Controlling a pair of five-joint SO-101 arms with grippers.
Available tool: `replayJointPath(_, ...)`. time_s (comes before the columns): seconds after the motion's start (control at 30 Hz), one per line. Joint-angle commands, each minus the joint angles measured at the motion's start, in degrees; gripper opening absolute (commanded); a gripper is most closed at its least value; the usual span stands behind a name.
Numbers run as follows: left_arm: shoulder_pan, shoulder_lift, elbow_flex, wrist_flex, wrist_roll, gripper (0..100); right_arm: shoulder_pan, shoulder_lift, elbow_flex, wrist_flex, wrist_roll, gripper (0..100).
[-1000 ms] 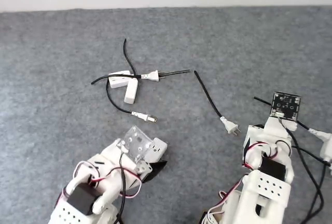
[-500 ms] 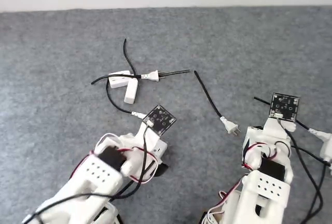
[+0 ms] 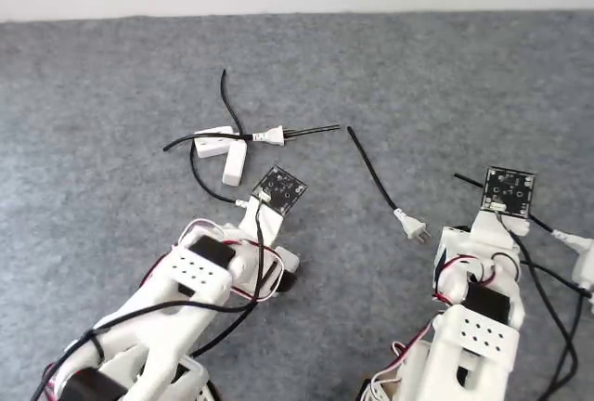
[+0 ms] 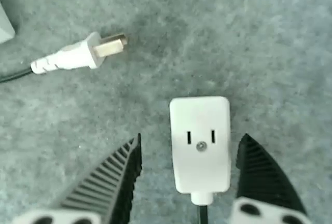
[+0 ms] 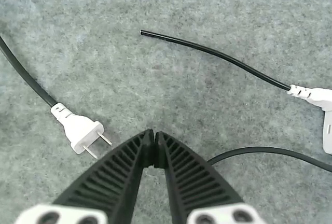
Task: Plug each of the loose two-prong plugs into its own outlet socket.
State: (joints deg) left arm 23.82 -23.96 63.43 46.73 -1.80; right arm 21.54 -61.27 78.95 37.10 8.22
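Left claw [image 4: 190, 138] is spread wide, straddling a white socket [image 4: 199, 151] that lies flat on the grey table [image 3: 483, 76]. It isn't gripping yet, with gaps on both sides. A loose plug [image 4: 78, 55] sits near, prongs bare. Over to the right claw [image 5: 154, 133]: clenched on nothing, hovering above the table, a second plug [image 5: 80, 130] just beside it, also unplugged. By my reckoning we're early: neither of these plugs is seated, nothing is grasped, and all the mating is left to do.
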Motion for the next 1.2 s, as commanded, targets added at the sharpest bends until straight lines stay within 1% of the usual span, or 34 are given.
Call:
replayJointPath(0.0,-0.09,0.88,-2.77,0.18,0.44,26,-0.4,-0.4,-0.7,-1.01,0.7,2.0)
replayJointPath(0.13,1.76,0.97,-2.77,1.58,0.18,18,-0.4,-0.4,-0.7,-1.01,0.7,2.0)
replayJointPath(0.2,3.43,1.14,-2.77,2.9,0.18,16,-0.4,-0.4,-0.7,-1.01,0.7,2.0)
replayJointPath(0.33,5.1,1.32,-2.77,4.57,0.44,15,-0.4,-0.4,-0.7,-1.01,0.7,2.0)
replayJointPath(0.47,5.1,1.41,-2.77,6.07,0.53,15,-0.4,-0.4,-0.7,-1.01,0.7,2.0)
replayJointPath(0.6,5.1,0.88,-3.12,5.8,0.53,14,-0.48,-0.4,-0.7,-1.01,0.7,2.0)
replayJointPath(0.77,5.1,0.88,-9.71,5.89,0.97,4,-0.48,-0.4,-0.7,-1.01,0.7,2.0)
replayJointPath(0.83,5.1,1.32,-12.62,5.8,5.71,2,-0.48,-0.4,-0.7,-1.01,0.7,2.0)
replayJointPath(0.93,5.27,1.49,-16.48,6.07,16.44,4,-0.48,-0.4,-0.7,-1.01,0.79,2.0)
replayJointPath(0.97,5.8,1.49,-17.36,6.15,18.37,5,-0.48,-0.4,-0.7,-1.01,0.79,2.0)
replayJointPath(1.03,7.12,1.58,-18.42,7.47,19.34,8,-0.48,-0.4,-0.7,-1.01,0.79,2.0)
replayJointPath(1.17,8.44,1.58,-17.71,10.2,22.15,16,-0.48,-0.4,-0.7,-1.01,0.79,2.0)
